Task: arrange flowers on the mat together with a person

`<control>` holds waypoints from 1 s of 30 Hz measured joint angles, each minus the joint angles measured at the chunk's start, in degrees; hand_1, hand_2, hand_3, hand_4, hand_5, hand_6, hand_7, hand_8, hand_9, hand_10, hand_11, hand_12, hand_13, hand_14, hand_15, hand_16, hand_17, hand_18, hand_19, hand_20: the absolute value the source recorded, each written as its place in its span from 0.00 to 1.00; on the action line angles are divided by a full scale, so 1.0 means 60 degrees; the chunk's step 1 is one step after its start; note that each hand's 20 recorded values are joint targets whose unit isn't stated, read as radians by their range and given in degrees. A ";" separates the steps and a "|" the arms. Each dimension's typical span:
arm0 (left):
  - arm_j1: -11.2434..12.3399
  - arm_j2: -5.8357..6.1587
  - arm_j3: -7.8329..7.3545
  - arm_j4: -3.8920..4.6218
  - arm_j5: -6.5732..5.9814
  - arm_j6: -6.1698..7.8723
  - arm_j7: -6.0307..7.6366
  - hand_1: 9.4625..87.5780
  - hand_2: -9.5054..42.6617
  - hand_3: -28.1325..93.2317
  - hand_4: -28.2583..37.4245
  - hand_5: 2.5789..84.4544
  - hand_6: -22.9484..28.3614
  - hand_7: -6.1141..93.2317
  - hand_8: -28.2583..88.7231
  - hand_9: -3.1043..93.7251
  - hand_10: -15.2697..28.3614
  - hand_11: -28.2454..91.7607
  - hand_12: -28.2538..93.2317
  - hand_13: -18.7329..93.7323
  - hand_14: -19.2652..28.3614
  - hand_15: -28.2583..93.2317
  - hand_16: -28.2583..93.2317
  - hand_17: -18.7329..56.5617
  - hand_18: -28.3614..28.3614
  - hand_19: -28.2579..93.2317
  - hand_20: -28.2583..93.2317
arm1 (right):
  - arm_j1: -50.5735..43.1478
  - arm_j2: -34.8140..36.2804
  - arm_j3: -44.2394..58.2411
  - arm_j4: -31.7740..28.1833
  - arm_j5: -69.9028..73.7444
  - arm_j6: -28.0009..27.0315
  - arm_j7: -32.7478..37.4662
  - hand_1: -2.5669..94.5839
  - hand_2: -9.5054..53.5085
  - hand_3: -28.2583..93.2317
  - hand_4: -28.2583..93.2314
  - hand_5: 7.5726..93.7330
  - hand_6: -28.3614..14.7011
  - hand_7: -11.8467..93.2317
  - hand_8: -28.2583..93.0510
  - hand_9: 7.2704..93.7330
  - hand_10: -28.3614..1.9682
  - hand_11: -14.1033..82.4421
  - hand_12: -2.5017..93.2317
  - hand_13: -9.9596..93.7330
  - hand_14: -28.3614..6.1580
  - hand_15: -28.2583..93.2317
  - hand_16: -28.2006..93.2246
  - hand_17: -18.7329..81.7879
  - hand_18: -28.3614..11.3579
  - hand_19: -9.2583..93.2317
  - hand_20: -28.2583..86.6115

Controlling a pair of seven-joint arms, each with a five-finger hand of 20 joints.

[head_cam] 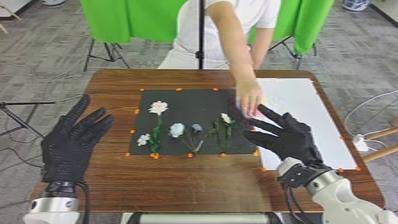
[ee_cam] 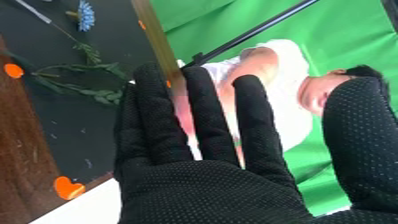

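The flowers [head_cam: 158,107] lie on the black mat [head_cam: 191,100] between the open left hand [head_cam: 67,146] and open right hand [head_cam: 291,143].

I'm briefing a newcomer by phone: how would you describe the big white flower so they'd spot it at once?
On the brown wooden table, find the black rectangular mat. Toward its far left corner lies a full, ruffled white flower on a long green stem. Its bloom is larger than that of the small white flower nearer the robot.
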 measured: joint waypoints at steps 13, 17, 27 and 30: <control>-0.0004 0.0011 0.0032 0.0006 0.0019 -0.0010 -0.0088 0.13 0.36 0.86 0.00 0.39 0.60 0.14 0.16 0.34 0.76 0.36 0.30 0.37 0.88 0.47 0.18 0.13 0.90 0.64 0.23 | 0.0109 0.0000 0.0017 0.0086 -0.0200 -0.0393 -0.0001 0.20 0.26 0.89 0.00 0.34 0.69 0.20 0.13 0.41 0.49 0.19 0.14 0.44 0.20 0.33 0.38 0.23 0.24 0.48 0.35; -0.0004 0.0011 0.0033 0.0006 0.0020 -0.0010 -0.0144 0.13 0.36 0.86 0.00 0.38 0.61 0.14 0.16 0.34 0.77 0.36 0.29 0.38 0.88 0.47 0.18 0.13 0.89 0.64 0.23 | 0.0165 0.0003 -0.0007 0.0102 -0.0335 -0.0477 -0.0009 0.20 0.26 0.89 0.00 0.34 0.70 0.21 0.13 0.41 0.49 0.19 0.14 0.44 0.21 0.33 0.39 0.23 0.24 0.48 0.35; -0.0004 0.0006 0.0045 0.0006 0.0005 0.0002 -0.0174 0.13 0.36 0.86 0.00 0.38 0.60 0.14 0.16 0.35 0.78 0.37 0.29 0.42 0.96 0.55 0.17 0.17 0.94 0.71 0.25 | 0.0191 0.0004 -0.0045 0.0105 -0.0404 -0.0540 -0.0005 0.20 0.26 0.89 0.00 0.36 0.70 0.21 0.13 0.43 0.48 0.20 0.14 0.45 0.18 0.35 0.40 0.22 0.24 0.51 0.37; -0.0004 0.0011 0.0056 0.0005 -0.0001 0.0004 -0.0173 0.14 0.36 0.86 0.00 0.38 0.59 0.15 0.16 0.35 0.78 0.37 0.29 0.42 0.96 0.55 0.17 0.17 0.94 0.72 0.25 | 0.0191 0.0021 -0.0060 0.0105 -0.0449 -0.0537 -0.0019 0.20 0.26 0.89 0.00 0.37 0.70 0.22 0.13 0.43 0.47 0.20 0.14 0.46 0.18 0.37 0.39 0.22 0.24 0.52 0.38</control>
